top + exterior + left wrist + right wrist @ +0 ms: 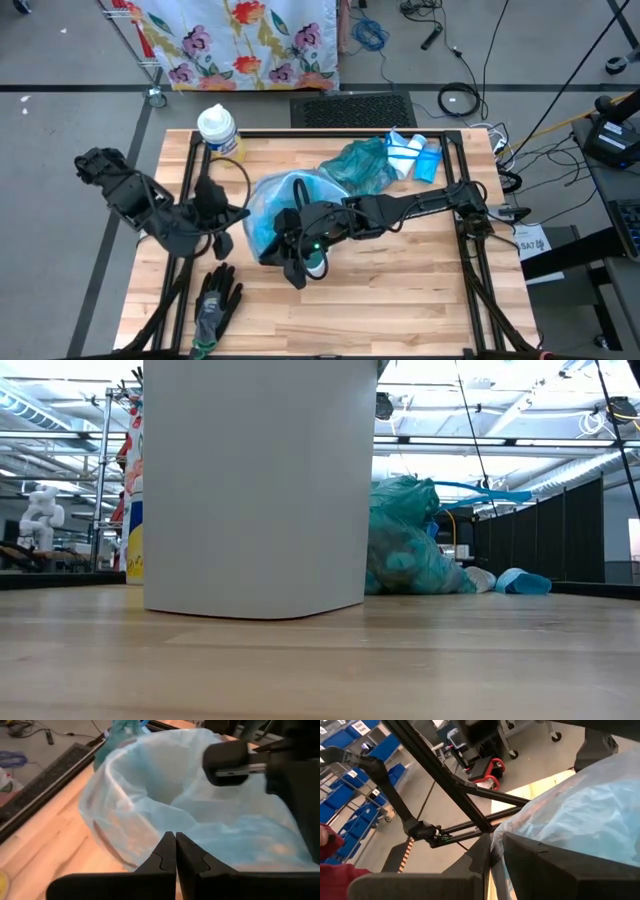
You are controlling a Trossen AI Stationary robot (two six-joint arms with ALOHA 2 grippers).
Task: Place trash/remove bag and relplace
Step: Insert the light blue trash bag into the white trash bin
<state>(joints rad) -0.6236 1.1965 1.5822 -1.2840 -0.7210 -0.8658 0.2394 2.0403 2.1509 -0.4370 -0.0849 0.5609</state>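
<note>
A white bin [255,490] stands mid-table, lined with a light blue bag [280,205] whose mouth spreads over its rim [150,785]. My right gripper [297,262] reaches in from the table's right and is shut on that bag at the bin's near side. My left gripper [175,845] is shut and sits just left of the bin [225,213], pointing at the bag. A filled teal bag [360,165] rests on the table behind the bin. The trash itself is hidden. My right gripper pinches the light blue bag's film [496,851] between its two fingers, at the bag's mouth on the bin's near side. The fingers come slanting down from the table's right. The film there drapes slack over the bin. My left gripper's shut fingertips are close to the bag's left side [150,827]; I cannot tell whether they touch it.
A white bottle [218,130] stands at the far left. A black-and-grey glove [215,300] lies near the front left. Folded blue bags [415,155] lie at the far right beside the teal bag. Black frame rails [185,180] run along the table's sides.
</note>
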